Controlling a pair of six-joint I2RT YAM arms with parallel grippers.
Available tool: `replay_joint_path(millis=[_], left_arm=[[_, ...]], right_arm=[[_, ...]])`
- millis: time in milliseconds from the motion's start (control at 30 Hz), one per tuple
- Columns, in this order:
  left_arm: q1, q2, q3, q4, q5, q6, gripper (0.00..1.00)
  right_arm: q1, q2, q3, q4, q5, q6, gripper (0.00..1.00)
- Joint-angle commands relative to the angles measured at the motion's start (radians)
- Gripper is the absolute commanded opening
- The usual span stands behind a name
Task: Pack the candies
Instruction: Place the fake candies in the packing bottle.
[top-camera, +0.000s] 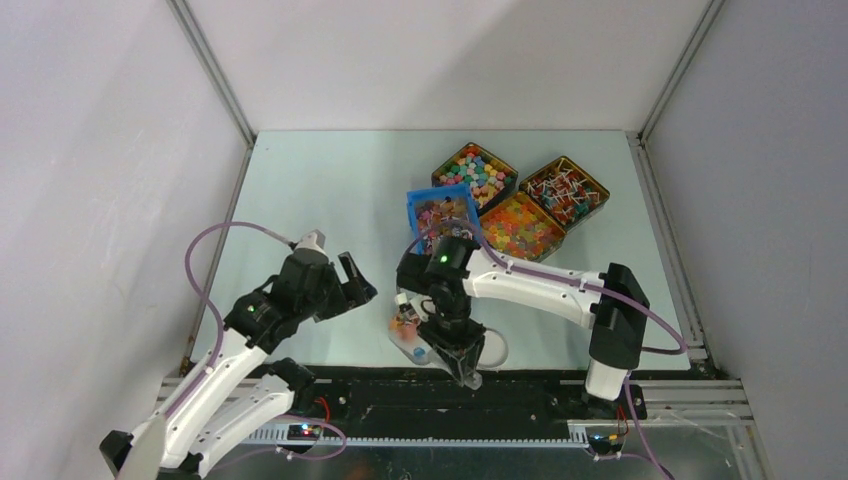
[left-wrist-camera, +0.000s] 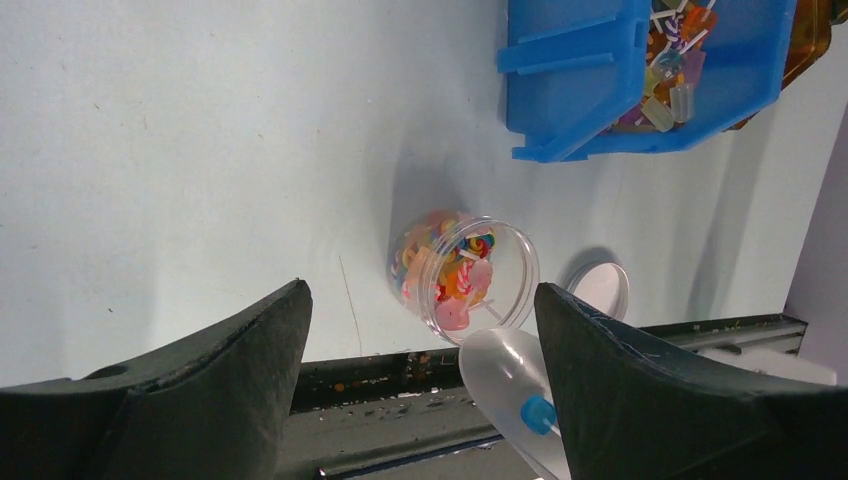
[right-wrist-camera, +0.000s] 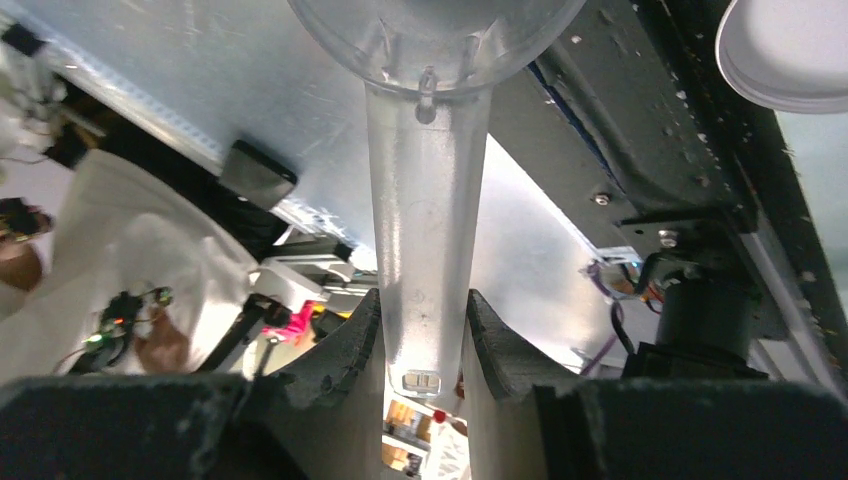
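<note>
Pale table (top-camera: 320, 190) — upright jar (left-wrist-camera: 518, 298) of candies (left-wrist-camera: 450, 275), scoop (left-wrist-camera: 505, 375) at mouth, lid (left-wrist-camera: 603, 290) beside

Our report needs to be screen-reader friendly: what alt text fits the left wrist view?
A clear round jar of mixed-colour candies sits on the pale table, framed by the left hand's wide-open dark fingers. A clear scoop is near its rim, a white lid beside it, a blue bin beyond.

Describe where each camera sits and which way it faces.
Top external: above, behind bases, looking down on pale table; left arm, right arm show.
Left wrist: faces down at clear round plastic jar, framed by open left end effector.
Right wrist: looks along clear plastic scoop gripped by right end effector.
Wrist views share round white lid.
</note>
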Motion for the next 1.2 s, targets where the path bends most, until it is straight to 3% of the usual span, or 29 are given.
replay_joint_path(millis=[0,1167], left_arm=[[0.007,-0.013,-0.005,0.001,-0.024,-0.018,0.88],[0.007,0.025,-0.005,0.028,0.001,0.001,0.88]], right_arm=[[-0.06,0.0,0.044,0.037,-0.146,0.015,0.0],[-0.225,-0.024,-0.18,0.172,-0.435,0.044,0.0]])
